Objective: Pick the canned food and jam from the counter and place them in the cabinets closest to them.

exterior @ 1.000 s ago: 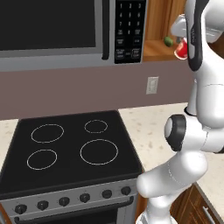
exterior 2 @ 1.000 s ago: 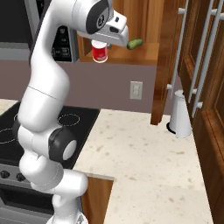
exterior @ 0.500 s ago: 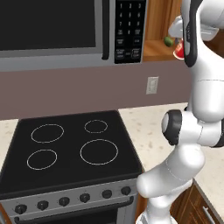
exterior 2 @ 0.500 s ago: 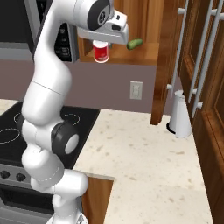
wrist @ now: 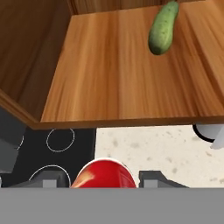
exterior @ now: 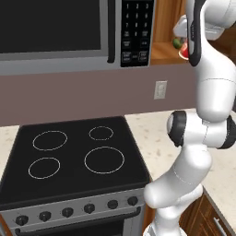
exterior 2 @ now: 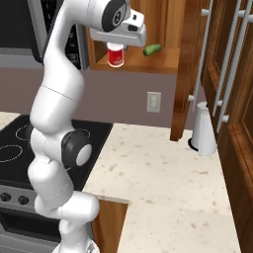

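My gripper [exterior 2: 116, 45] is shut on a red jar with a white top [exterior 2: 116, 57]; I cannot tell whether it is the jam or the canned food. It hangs level with the front edge of the open wooden cabinet's shelf [exterior 2: 148, 64], just right of the microwave. In the hand view the red jar [wrist: 103, 176] sits between my fingertips [wrist: 154, 177], in front of and slightly below the shelf board [wrist: 118, 74]. In the left base view a sliver of the red jar [exterior: 184, 52] shows behind my arm.
A green cucumber [wrist: 162, 28] lies on the shelf, toward the back right. The cabinet door [exterior 2: 190, 74] stands open at right. A white cone-shaped thing [exterior 2: 203, 130] stands on the counter [exterior 2: 163, 188]. The microwave [exterior: 69, 32] hangs above the black stove [exterior: 69, 156].
The jar in my gripper has risen slightly and edged toward the cabinet shelf. Nothing else has moved.
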Controlling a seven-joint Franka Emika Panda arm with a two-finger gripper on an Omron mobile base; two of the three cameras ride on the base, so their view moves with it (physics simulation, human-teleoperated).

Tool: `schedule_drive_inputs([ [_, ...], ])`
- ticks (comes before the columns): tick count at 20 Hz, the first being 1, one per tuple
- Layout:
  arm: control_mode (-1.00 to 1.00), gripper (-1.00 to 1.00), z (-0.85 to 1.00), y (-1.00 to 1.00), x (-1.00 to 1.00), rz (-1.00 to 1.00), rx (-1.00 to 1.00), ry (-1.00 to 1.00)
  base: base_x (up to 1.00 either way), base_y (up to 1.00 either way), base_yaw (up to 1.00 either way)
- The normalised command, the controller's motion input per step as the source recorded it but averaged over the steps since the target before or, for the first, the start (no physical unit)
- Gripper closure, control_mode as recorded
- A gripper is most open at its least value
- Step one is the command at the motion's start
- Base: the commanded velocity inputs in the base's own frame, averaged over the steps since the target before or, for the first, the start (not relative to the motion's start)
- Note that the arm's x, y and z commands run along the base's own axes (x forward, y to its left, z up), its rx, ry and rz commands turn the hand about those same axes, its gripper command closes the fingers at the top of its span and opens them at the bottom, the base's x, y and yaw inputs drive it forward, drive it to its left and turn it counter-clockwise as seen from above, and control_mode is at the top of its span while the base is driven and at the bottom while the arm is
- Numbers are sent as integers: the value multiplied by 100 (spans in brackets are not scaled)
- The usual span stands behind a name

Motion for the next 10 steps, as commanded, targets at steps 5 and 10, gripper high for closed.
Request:
schedule_drive_inputs([
  [5, -100, 100, 5, 0, 41, 5, 0, 0, 0, 0, 0],
  [10, -100, 100, 1, 0, 43, 7, 0, 0, 0, 0, 0],
])
